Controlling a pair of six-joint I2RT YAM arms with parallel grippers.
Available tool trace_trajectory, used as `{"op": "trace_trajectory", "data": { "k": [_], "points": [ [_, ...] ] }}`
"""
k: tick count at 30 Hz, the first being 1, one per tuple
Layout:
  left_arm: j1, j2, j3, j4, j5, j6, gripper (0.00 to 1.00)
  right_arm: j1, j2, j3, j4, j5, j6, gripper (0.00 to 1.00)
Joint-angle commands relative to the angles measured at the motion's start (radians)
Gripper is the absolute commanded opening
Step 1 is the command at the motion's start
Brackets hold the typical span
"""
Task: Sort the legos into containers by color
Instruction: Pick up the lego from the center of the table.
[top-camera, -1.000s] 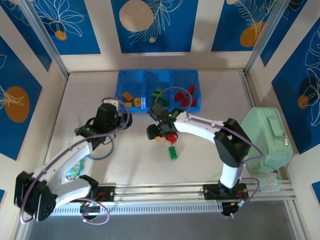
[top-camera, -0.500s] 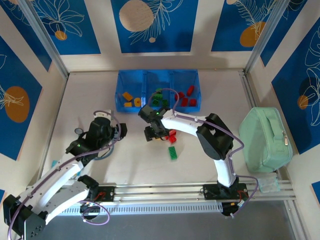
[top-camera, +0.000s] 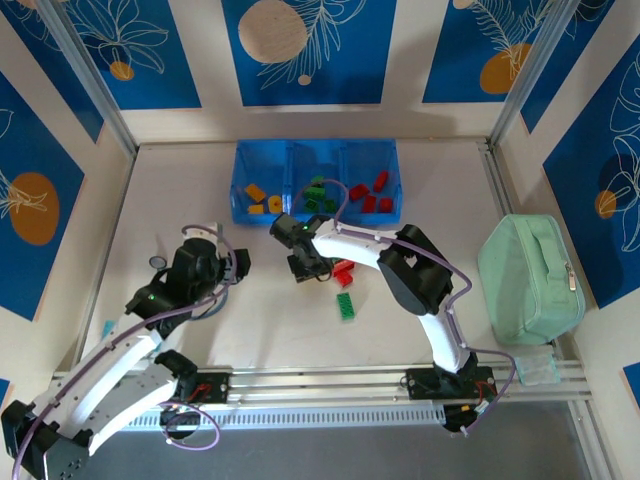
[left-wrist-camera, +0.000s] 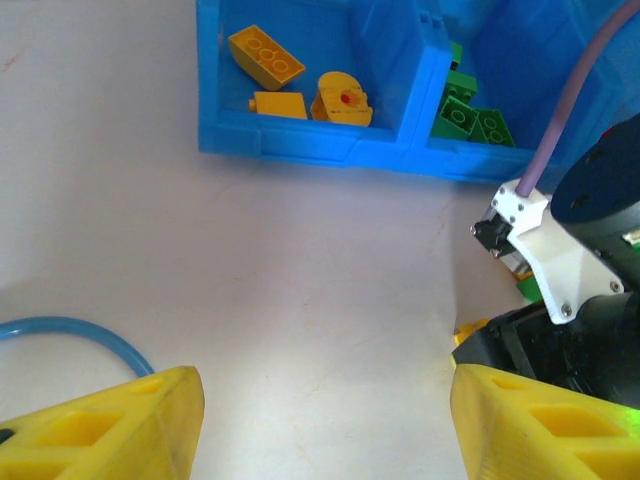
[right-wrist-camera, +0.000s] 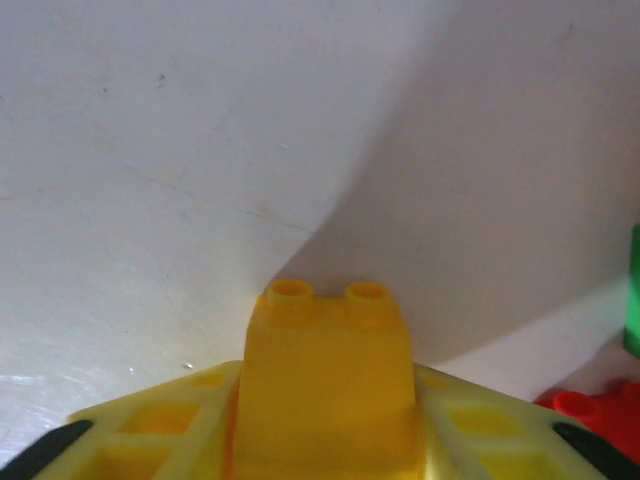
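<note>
Most of the sorting looks done. Nearest the arm bases, a green lego (top-camera: 346, 305) lies loose on the table (top-camera: 180, 200), and just beyond it lies a red lego (top-camera: 343, 272). Both are left to move. Just left of the red one, the right gripper (top-camera: 304, 264) is clenched on a yellow lego (right-wrist-camera: 330, 350), held low over bare table, short of the tray. Farther back, the blue tray (top-camera: 316, 152) keeps its colours apart, with three yellow-orange pieces (left-wrist-camera: 265, 57) in the left compartment, green ones (top-camera: 316, 193) in the middle and red ones (top-camera: 380, 181) in the right. I judge that more than three legos remain: the held one, bound for the left compartment, then those on the table.

The right arm rises from its base, bends at a high elbow and reaches leftward across the table, its gripper pointing down. The left arm sweeps low out to the left, then forward. The left gripper (left-wrist-camera: 322, 400) is released, fingers wide apart with nothing between them, hovering over bare table near the tray's front wall.
</note>
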Motion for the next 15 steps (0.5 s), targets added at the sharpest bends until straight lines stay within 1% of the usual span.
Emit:
{"op": "trace_trajectory", "data": {
  "k": [1,7,11,15],
  "points": [
    [-0.008,-0.027,-0.014,-0.026,-0.025,-0.018,0.66,0.015,0.015,0.043,-0.049,0.031,0.002,0.36],
    [-0.008,-0.053,-0.012,-0.033,-0.025,-0.014,0.66,0.022,-0.016,0.143,-0.042,0.05,-0.044,0.32],
    [-0.009,-0.081,-0.009,-0.044,-0.024,-0.009,0.66,-0.003,-0.003,0.266,-0.032,0.039,-0.099,0.31],
    [-0.009,-0.103,-0.007,-0.063,-0.022,-0.011,0.66,-0.037,0.039,0.392,-0.003,0.0,-0.154,0.31]
  ]
}}
